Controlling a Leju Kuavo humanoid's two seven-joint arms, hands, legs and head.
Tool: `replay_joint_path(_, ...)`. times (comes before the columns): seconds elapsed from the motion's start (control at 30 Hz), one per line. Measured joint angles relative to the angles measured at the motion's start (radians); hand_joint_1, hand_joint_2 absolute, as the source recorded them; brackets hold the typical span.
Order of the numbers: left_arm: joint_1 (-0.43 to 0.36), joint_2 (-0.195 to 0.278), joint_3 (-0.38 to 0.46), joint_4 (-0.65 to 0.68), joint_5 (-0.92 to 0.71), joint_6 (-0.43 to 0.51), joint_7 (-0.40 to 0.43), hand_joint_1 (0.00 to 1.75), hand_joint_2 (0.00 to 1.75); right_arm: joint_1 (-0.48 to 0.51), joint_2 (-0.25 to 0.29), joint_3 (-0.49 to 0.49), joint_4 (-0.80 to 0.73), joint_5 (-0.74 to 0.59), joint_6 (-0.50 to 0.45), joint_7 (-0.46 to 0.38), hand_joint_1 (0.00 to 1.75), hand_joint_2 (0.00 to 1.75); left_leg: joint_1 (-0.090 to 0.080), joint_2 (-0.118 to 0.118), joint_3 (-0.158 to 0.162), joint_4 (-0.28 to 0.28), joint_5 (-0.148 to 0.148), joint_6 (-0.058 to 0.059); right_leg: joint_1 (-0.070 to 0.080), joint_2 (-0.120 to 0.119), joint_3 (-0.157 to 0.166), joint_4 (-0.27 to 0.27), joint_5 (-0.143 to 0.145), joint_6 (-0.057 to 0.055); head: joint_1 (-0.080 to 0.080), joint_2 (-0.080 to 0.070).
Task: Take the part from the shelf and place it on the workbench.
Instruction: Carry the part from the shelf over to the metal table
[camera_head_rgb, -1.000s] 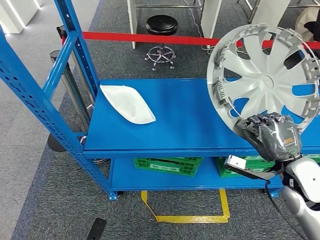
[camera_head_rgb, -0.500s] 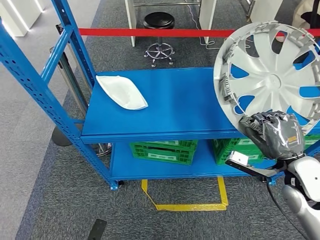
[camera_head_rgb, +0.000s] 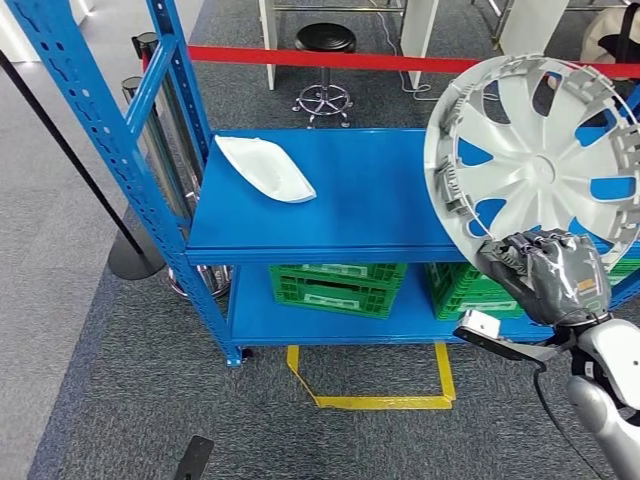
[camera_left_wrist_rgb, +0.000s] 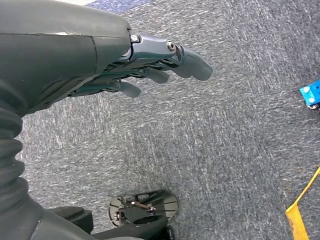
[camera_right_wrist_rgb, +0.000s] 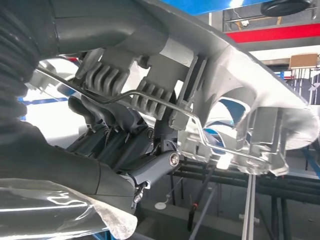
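A silver wheel cover (camera_head_rgb: 540, 160) with curved spokes stands tilted on edge at the right of the head view, held up in front of the blue shelf (camera_head_rgb: 355, 215). My right hand (camera_head_rgb: 547, 275) grips its lower rim. The right wrist view shows the cover's ribbed inner rim and wire ring (camera_right_wrist_rgb: 211, 100) close against my dark fingers (camera_right_wrist_rgb: 113, 135). My left hand (camera_left_wrist_rgb: 158, 62) hangs over grey carpet with its fingers slightly curled and close together, holding nothing.
A white curved part (camera_head_rgb: 264, 168) lies on the shelf's left end. Green crates (camera_head_rgb: 336, 287) sit on the lower shelf. Yellow floor tape (camera_head_rgb: 377, 390) marks a box before the rack. A red barrier tape (camera_head_rgb: 317, 58), a black stool (camera_head_rgb: 324, 40) and a post base (camera_head_rgb: 136, 255) stand around.
The whole view has shifted: the shelf and white part sit further right than half a second ago. My right hand keeps its grip on the wheel cover.
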Motion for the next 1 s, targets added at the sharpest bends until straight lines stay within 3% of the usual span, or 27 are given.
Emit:
replay_joint_path(0.07,-0.001,0.000,0.000,0.000,-0.002,-0.001,0.000,0.00,1.75,-0.001,0.000,-0.002,0.000,-0.011,0.004,-0.001,1.75,1.75,-0.002,-0.001,-0.006,0.008,0.000,-0.006,0.001,0.000,0.084,-0.137,0.038,-0.003,0.000,0.000)
replay_joint_path(0.13,-0.002,0.000,0.000,0.000,-0.005,-0.002,0.000,0.00,1.75,-0.003,0.000,-0.004,-0.002,-0.030,0.012,-0.004,1.75,1.75,-0.006,-0.001,-0.018,0.019,0.002,-0.016,0.004,0.001,0.114,-0.192,0.039,-0.011,0.000,0.000)
replay_joint_path(0.2,-0.001,0.000,0.000,0.000,-0.006,-0.003,0.000,0.00,1.75,-0.003,0.000,-0.007,-0.003,-0.057,0.018,-0.008,1.75,1.75,-0.007,-0.001,-0.027,0.025,0.004,-0.025,0.004,0.002,0.109,-0.192,0.041,-0.022,-0.002,0.000)
replay_joint_path(0.27,-0.001,0.000,0.000,0.000,-0.006,-0.003,-0.001,0.00,1.75,-0.003,0.001,-0.010,-0.004,-0.078,0.020,-0.011,1.75,1.75,-0.006,-0.002,-0.039,0.051,-0.018,-0.035,0.000,0.001,0.106,-0.194,0.045,-0.032,-0.005,0.000)
replay_joint_path(0.3,-0.002,0.000,0.000,0.000,-0.006,-0.003,-0.001,0.00,1.75,-0.003,0.002,-0.011,-0.005,-0.082,0.021,-0.011,1.75,1.75,-0.004,-0.003,-0.055,0.089,-0.045,-0.042,-0.001,0.000,0.105,-0.195,0.047,-0.037,-0.006,0.000)
replay_joint_path(0.37,-0.001,0.000,0.000,0.000,-0.006,-0.004,-0.002,0.00,1.75,-0.005,0.005,-0.013,-0.006,-0.087,0.023,-0.011,1.75,1.75,0.002,-0.003,-0.107,0.216,-0.111,-0.053,0.000,-0.001,0.099,-0.195,0.050,-0.045,-0.008,0.000)
replay_joint_path(0.4,-0.001,0.001,0.000,0.000,-0.006,-0.004,-0.002,0.00,1.75,-0.005,0.006,-0.013,-0.006,-0.090,0.024,-0.012,1.75,1.75,0.004,-0.003,-0.131,0.275,-0.134,-0.055,0.001,-0.001,0.097,-0.194,0.051,-0.047,-0.008,0.000)
replay_joint_path(0.43,0.000,0.001,0.000,0.000,-0.006,-0.005,-0.002,0.00,1.75,-0.005,0.006,-0.013,-0.006,-0.094,0.027,-0.012,1.75,1.75,0.006,-0.003,-0.142,0.305,-0.138,-0.056,0.002,0.001,0.095,-0.194,0.053,-0.048,-0.008,0.000)
replay_joint_path(0.47,0.000,0.001,0.000,0.000,-0.006,-0.005,-0.002,0.00,1.75,-0.005,0.007,-0.013,-0.006,-0.098,0.029,-0.012,1.75,1.75,0.006,-0.003,-0.136,0.299,-0.122,-0.055,0.002,0.003,0.094,-0.194,0.054,-0.048,-0.008,0.000)
replay_joint_path(0.5,0.000,0.001,0.000,0.000,-0.006,-0.006,-0.002,0.00,1.75,-0.005,0.007,-0.014,-0.007,-0.101,0.030,-0.013,1.75,1.75,0.007,-0.004,-0.113,0.254,-0.090,-0.052,0.003,0.005,0.095,-0.194,0.054,-0.048,-0.008,0.000)
replay_joint_path(0.57,0.000,0.002,0.000,0.000,-0.006,-0.006,-0.002,0.00,1.75,-0.006,0.007,-0.015,-0.010,-0.105,0.032,-0.013,1.75,1.75,0.006,-0.015,-0.052,0.121,-0.024,-0.040,0.005,0.010,0.095,-0.193,0.056,-0.045,-0.008,0.000)
replay_joint_path(0.6,0.000,0.002,0.000,0.000,-0.006,-0.007,-0.002,0.00,1.75,-0.007,0.008,-0.016,-0.012,-0.107,0.032,-0.013,1.75,1.75,0.005,-0.021,-0.031,0.071,-0.006,-0.035,0.006,0.013,0.091,-0.192,0.058,-0.042,-0.008,0.000)
replay_joint_path(0.7,0.000,0.003,0.001,0.000,-0.006,-0.008,-0.003,0.00,1.75,-0.007,0.009,-0.018,-0.014,-0.107,0.033,-0.013,1.75,1.75,0.003,-0.025,-0.022,0.032,-0.004,-0.024,0.005,0.019,0.078,-0.193,0.068,-0.025,-0.008,0.000)
replay_joint_path(0.77,-0.001,0.003,0.001,0.000,-0.006,-0.008,-0.004,0.00,1.75,-0.006,0.009,-0.020,-0.016,-0.109,0.034,-0.013,1.75,1.75,0.007,-0.018,-0.022,0.020,0.001,-0.015,0.005,0.017,0.064,-0.179,0.055,-0.016,-0.006,0.000)
replay_joint_path(0.83,-0.002,0.002,0.002,0.000,-0.007,-0.008,-0.005,0.00,1.75,-0.006,0.009,-0.021,-0.017,-0.110,0.034,-0.013,1.75,1.75,0.009,-0.009,-0.024,0.013,0.008,-0.006,0.004,0.012,0.022,-0.093,0.002,-0.010,-0.003,0.000)
replay_joint_path(0.9,-0.001,0.000,0.002,0.000,-0.007,-0.008,-0.005,0.00,1.75,-0.003,0.009,-0.021,-0.017,-0.110,0.034,-0.014,1.75,1.75,0.007,-0.003,-0.027,0.013,0.010,-0.003,0.004,0.011,-0.036,0.041,-0.055,-0.003,-0.002,0.000)
replay_joint_path(0.93,-0.001,0.000,0.002,0.000,-0.007,-0.008,-0.005,0.00,1.75,-0.001,0.009,-0.021,-0.017,-0.110,0.034,-0.015,1.75,1.75,0.006,0.001,-0.028,0.013,0.010,-0.003,0.004,0.010,-0.052,0.081,-0.064,-0.001,-0.002,0.000)
replay_joint_path(0.97,0.000,0.000,0.002,0.000,-0.007,-0.008,-0.005,0.00,1.75,0.001,0.009,-0.021,-0.017,-0.111,0.034,-0.015,1.75,1.75,0.005,0.004,-0.029,0.014,0.011,-0.002,0.004,0.009,-0.050,0.083,-0.054,0.000,-0.002,0.000)
replay_joint_path(1.0,0.000,0.000,0.003,0.000,-0.007,-0.008,-0.005,0.00,1.75,0.002,0.009,-0.021,-0.018,-0.112,0.034,-0.015,1.75,1.75,0.005,0.008,-0.029,0.016,0.010,-0.003,0.003,0.007,-0.027,0.043,-0.026,0.001,-0.002,0.000)
